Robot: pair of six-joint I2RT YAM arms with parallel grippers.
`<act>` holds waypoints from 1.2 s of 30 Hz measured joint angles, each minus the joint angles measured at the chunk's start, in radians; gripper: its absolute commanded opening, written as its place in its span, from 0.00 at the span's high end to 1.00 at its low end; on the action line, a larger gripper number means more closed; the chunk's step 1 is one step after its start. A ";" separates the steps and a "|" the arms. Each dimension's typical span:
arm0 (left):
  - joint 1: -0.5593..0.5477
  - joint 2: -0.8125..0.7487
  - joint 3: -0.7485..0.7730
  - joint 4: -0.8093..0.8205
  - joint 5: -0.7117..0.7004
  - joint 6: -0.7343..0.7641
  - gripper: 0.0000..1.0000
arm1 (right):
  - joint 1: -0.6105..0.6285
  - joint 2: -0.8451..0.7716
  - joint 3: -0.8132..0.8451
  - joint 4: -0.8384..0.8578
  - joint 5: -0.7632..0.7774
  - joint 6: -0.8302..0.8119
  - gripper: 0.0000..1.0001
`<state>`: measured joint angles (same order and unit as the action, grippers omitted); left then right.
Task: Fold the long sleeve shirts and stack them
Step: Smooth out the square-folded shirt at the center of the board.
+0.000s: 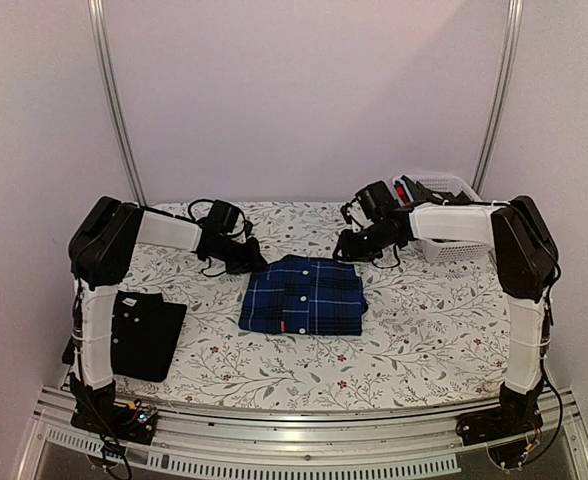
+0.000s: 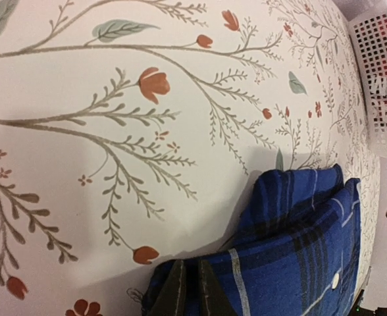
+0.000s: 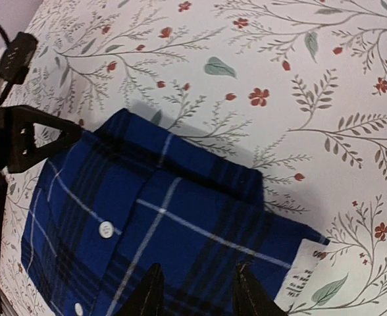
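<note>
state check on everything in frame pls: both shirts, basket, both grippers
blue plaid shirt: folded, flat mid-table, not stacked.
black shirt: folded, at the near left edge, apart from the plaid one.
white basket: upright at the far right, something dark and red inside.
left gripper: shut, at the plaid shirt's edge.
right gripper: open, over the plaid shirt.

We saw a blue plaid cloth shirt (image 1: 303,296) at centre, a plain black cloth shirt (image 1: 146,332) lower left, and a white floral tablecloth (image 1: 424,320).
</note>
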<state>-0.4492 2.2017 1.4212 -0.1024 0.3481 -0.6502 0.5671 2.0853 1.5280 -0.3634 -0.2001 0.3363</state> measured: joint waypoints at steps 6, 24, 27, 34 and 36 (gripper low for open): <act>0.006 0.000 0.000 -0.002 0.004 0.005 0.92 | 0.192 -0.092 0.000 -0.005 0.056 0.007 0.66; 0.012 0.000 0.020 -0.047 0.003 0.041 0.90 | 0.296 -0.042 -0.144 0.013 0.088 0.075 0.59; 0.012 0.000 0.022 -0.051 0.003 0.047 0.89 | 0.295 -0.119 -0.204 0.003 0.121 0.085 0.58; 0.013 -0.008 0.035 -0.064 0.003 0.071 0.84 | 0.276 -0.245 -0.348 0.007 0.163 0.117 0.58; 0.015 -0.015 0.050 -0.076 0.003 0.079 0.82 | 0.273 -0.245 -0.394 0.010 0.166 0.129 0.58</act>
<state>-0.4343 2.1868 1.4712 -0.1787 0.3515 -0.5716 0.8402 1.8400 1.1339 -0.3534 -0.0338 0.4652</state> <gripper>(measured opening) 0.158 0.417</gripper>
